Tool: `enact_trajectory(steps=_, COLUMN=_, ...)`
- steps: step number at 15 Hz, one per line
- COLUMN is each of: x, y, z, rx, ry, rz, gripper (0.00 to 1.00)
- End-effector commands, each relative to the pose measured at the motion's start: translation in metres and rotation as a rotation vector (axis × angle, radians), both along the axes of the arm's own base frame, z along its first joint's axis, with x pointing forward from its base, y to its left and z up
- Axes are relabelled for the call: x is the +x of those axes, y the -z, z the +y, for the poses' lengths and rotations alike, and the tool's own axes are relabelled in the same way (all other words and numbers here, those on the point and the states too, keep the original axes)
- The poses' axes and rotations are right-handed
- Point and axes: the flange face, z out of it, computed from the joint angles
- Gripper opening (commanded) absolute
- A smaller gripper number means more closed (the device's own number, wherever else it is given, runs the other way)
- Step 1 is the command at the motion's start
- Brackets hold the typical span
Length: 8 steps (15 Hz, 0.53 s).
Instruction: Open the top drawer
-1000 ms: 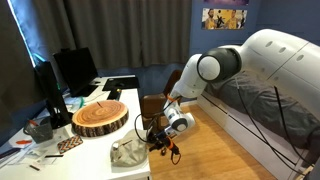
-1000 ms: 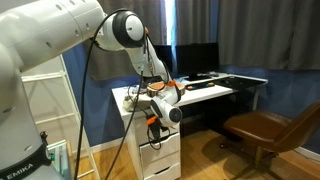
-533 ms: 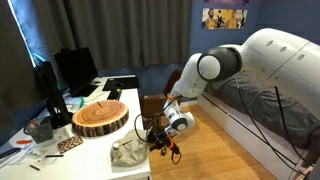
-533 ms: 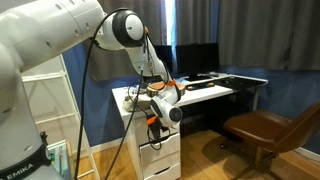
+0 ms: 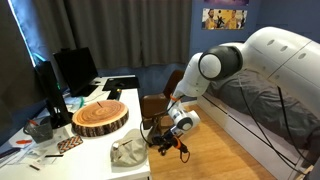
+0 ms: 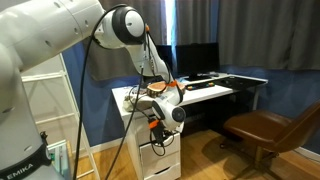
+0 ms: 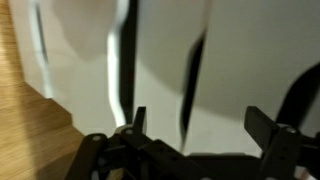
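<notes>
The top drawer (image 6: 146,112) is the uppermost white front of the drawer unit under the white desk; in an exterior view (image 5: 150,133) only its edge shows below the desk corner. My gripper (image 6: 153,127) is a little away from that front, also seen in an exterior view (image 5: 160,141). In the wrist view blurred white drawer fronts fill most of the picture, crossed by dark gaps. My gripper (image 7: 200,118) has its two black fingers spread wide apart with nothing between them. The drawer's inside is hidden.
A round wooden slab (image 5: 100,117), a crumpled cloth (image 5: 128,152) and monitors (image 5: 75,68) sit on the desk. A brown office chair (image 6: 265,130) stands by the desk. A bed (image 5: 275,120) lies behind the arm. Lower drawers (image 6: 162,158) sit beneath.
My wrist and gripper have shifted a little away from the desk front. The drawer has not moved with them.
</notes>
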Motion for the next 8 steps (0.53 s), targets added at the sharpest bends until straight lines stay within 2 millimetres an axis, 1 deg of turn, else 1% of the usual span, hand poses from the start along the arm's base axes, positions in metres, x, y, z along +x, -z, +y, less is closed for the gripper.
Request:
enact_trajectory(steps=1, x=-0.030, y=0.028, z=-0.048, rx=-0.190, ry=-0.008, rz=0.076, gripper=1.00)
enact_trajectory(steps=2, x=-0.034, y=0.033, z=-0.059, rx=-0.251, ry=-0.005, rz=0.094, gripper=1.00)
enact_trajectory(steps=4, x=-0.038, y=0.039, z=-0.073, rx=-0.365, ry=-0.001, rz=0.122, gripper=1.00)
enact_trajectory(steps=6, x=-0.039, y=0.038, z=-0.078, rx=-0.472, ry=0.005, rz=0.150, gripper=1.00)
enact_trajectory(steps=8, x=-0.035, y=0.033, z=-0.077, rx=-0.538, ry=0.024, rz=0.176, gripper=1.00)
